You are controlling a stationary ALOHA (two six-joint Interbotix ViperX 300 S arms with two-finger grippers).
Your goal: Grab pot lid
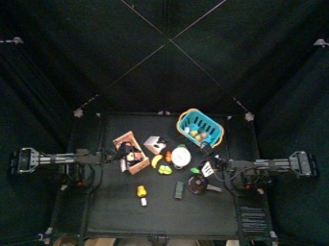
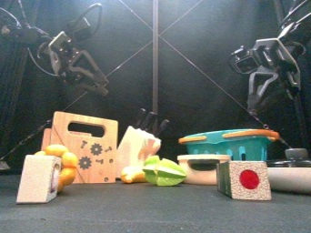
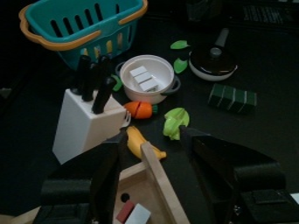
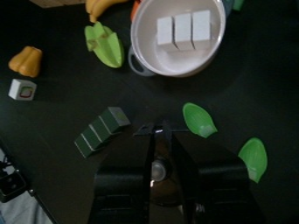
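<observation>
The pot lid (image 4: 159,168) is a dark round disc with a shiny knob, and it lies on a white pan. In the right wrist view it lies directly between my right gripper's (image 4: 162,179) nearly shut jaws. In the front view the lid (image 2: 293,161) sits at the far right, and my right gripper (image 2: 260,84) hangs well above it. It also shows in the left wrist view (image 3: 215,65). My left gripper (image 3: 165,164) is open and empty. It hovers over the wooden box (image 3: 153,181) on the table's left side.
A white pot (image 4: 177,37) holding white cubes stands just beyond the lid. Green leaves (image 4: 198,120) and a green block (image 4: 100,131) lie close by. A teal basket (image 2: 231,141), a white knife block (image 2: 137,151), a green vegetable (image 2: 165,172) and a banana (image 2: 61,157) crowd the middle.
</observation>
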